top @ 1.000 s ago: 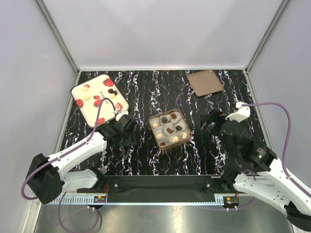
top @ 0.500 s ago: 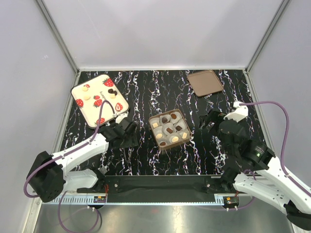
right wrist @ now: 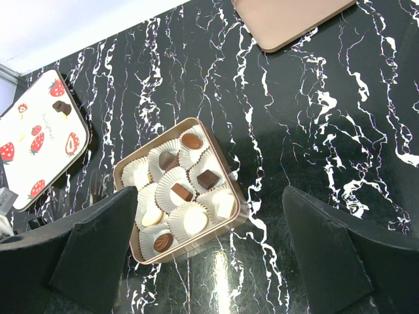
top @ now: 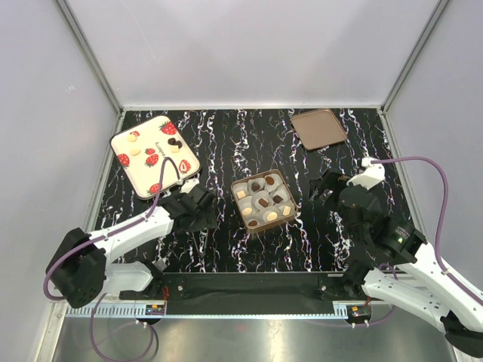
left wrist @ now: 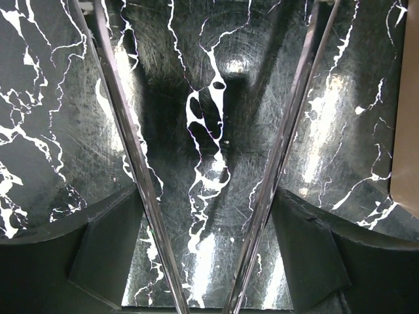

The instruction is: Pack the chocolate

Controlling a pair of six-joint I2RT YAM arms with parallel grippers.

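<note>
The chocolate is small dark brown and cream-white pieces. Several lie on the strawberry-print tray (top: 155, 154) at the back left, such as a dark one (top: 173, 142), also seen in the right wrist view (right wrist: 62, 106). Several more sit in white paper cups in the brown box (top: 263, 200) (right wrist: 180, 190) at the middle. My left gripper (top: 198, 205) (left wrist: 206, 131) is open and empty, low over bare table between tray and box. My right gripper (top: 324, 187) (right wrist: 208, 196) is open and empty, raised to the right of the box.
The brown box lid (top: 318, 128) (right wrist: 288, 19) lies flat at the back right. A pale edge (left wrist: 409, 131) shows at the right border of the left wrist view. Grey walls bound the black marbled table (top: 249, 143) on three sides.
My left gripper has moved lower, by the tray's near corner. My right gripper has hardly moved.
</note>
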